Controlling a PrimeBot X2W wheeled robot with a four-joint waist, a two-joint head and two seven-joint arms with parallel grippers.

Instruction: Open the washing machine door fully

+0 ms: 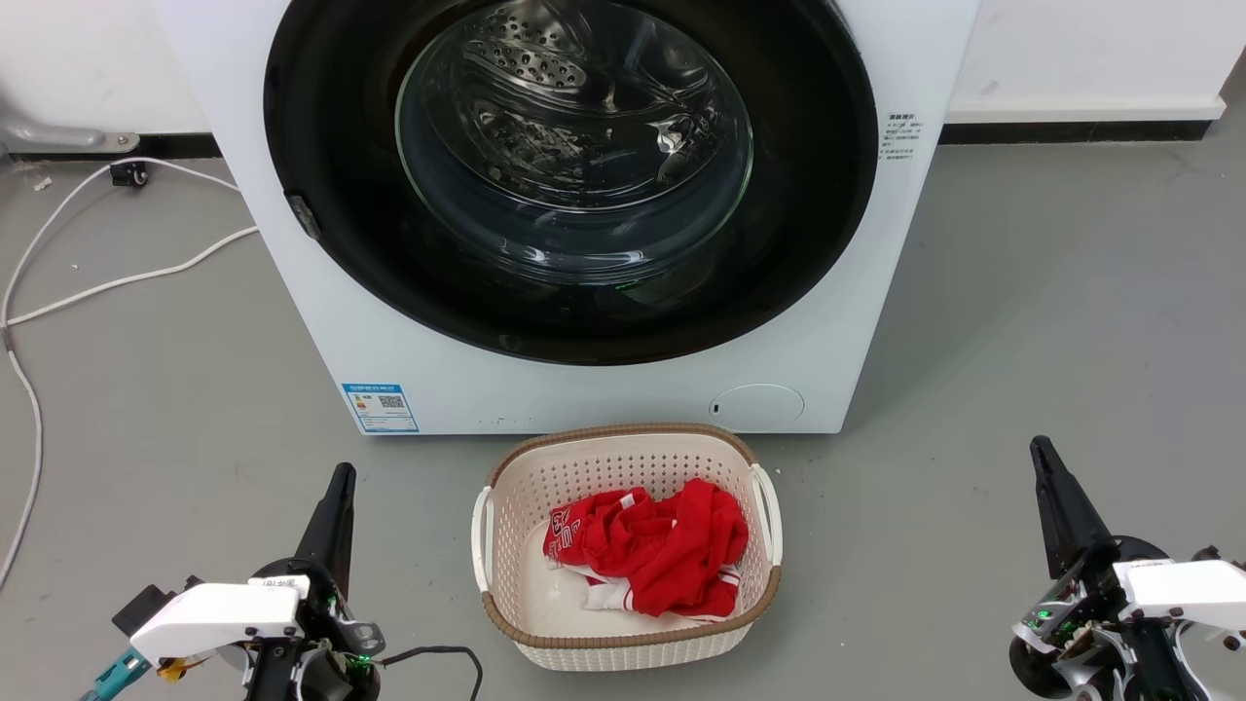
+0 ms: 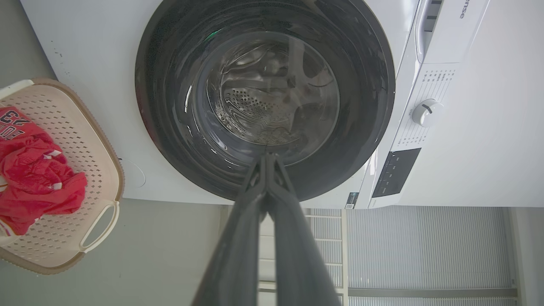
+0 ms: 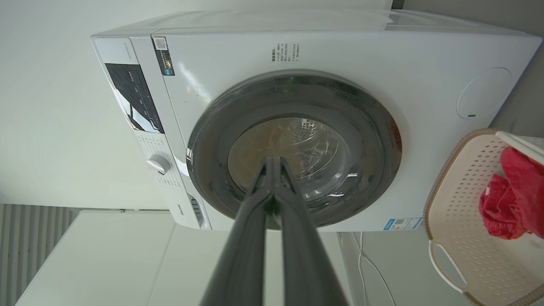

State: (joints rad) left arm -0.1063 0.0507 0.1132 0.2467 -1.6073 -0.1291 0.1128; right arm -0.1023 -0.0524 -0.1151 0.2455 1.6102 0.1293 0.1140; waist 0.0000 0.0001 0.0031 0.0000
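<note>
Washing machine door (image 1: pixel 569 175), glossy black around bulging clear glass, sits flush in the white washing machine (image 1: pixel 584 394). My dark left fingers (image 2: pixel 238 246) and right fingers (image 3: pixel 248 246) are each pressed together.

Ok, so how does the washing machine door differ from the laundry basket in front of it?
The washing machine door is round and glossy black; the laundry basket is a cream, perforated rounded rectangle. The door stands upright, shut against the washing machine; the basket sits open-topped on the floor, holding red clothing. Both sit centred in the head view.
</note>
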